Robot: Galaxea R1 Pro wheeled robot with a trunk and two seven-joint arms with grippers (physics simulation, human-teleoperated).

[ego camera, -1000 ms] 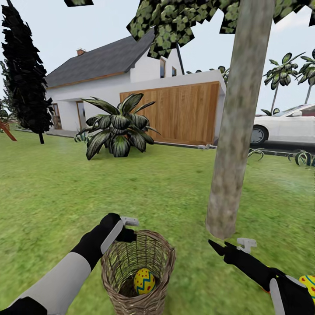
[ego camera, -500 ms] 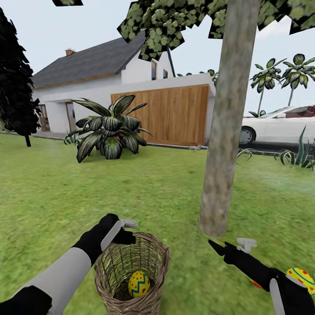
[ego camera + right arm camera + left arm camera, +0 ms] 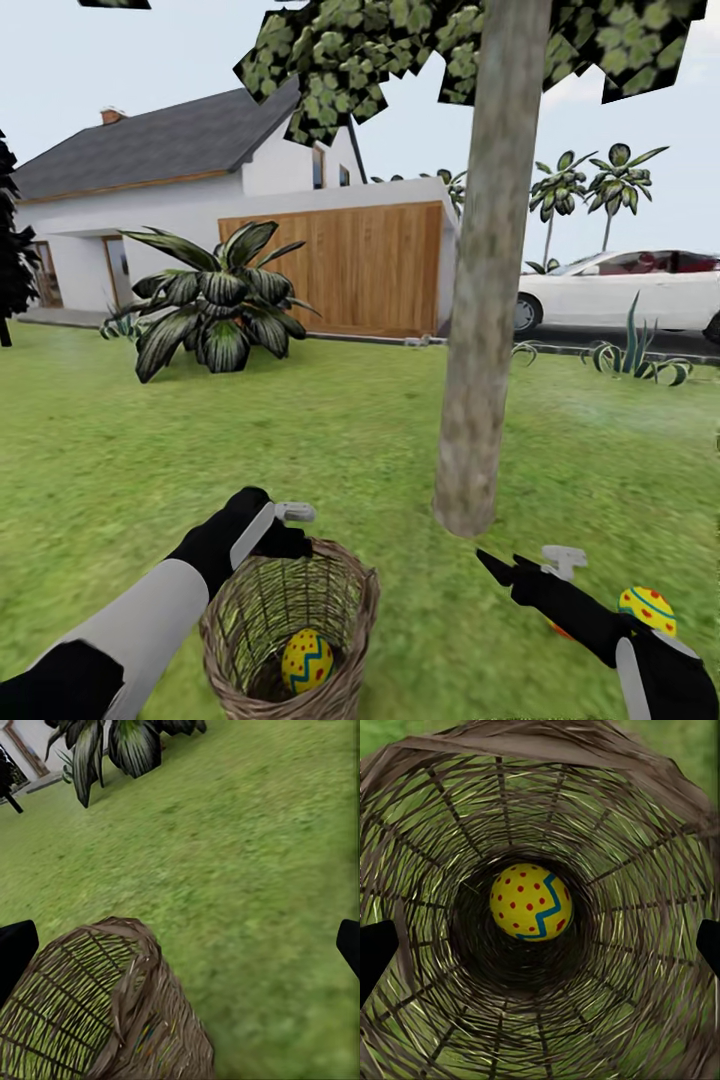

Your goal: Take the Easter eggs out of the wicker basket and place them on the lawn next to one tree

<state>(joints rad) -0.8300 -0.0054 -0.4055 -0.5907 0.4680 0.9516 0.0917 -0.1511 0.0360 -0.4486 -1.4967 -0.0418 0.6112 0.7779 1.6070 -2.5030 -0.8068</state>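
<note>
The wicker basket [image 3: 289,628] stands on the lawn [image 3: 330,440] right in front of me, with one yellow Easter egg [image 3: 307,661] at its bottom. My left gripper [image 3: 288,540] hangs over the basket's far rim. In the left wrist view it [image 3: 540,949] is open, looking straight down at that egg [image 3: 531,902] inside the basket [image 3: 645,832]. My right gripper [image 3: 503,565] is open and empty low over the grass, just in front of the foot of the tree [image 3: 478,350]. A second egg [image 3: 645,609] lies on the lawn behind my right forearm. In the right wrist view the basket [image 3: 97,1012] is beside the open right gripper [image 3: 180,945].
A large leafy plant [image 3: 210,310] grows at the back left, before a white house with a wooden wall [image 3: 340,265]. A white car [image 3: 620,290] is parked behind spiky plants [image 3: 635,358] at the right. Open grass lies between the basket and the house.
The whole view has swung to the right, so house, plant and tree sit further left. The egg by my right forearm shows more fully. Both grippers keep their pose.
</note>
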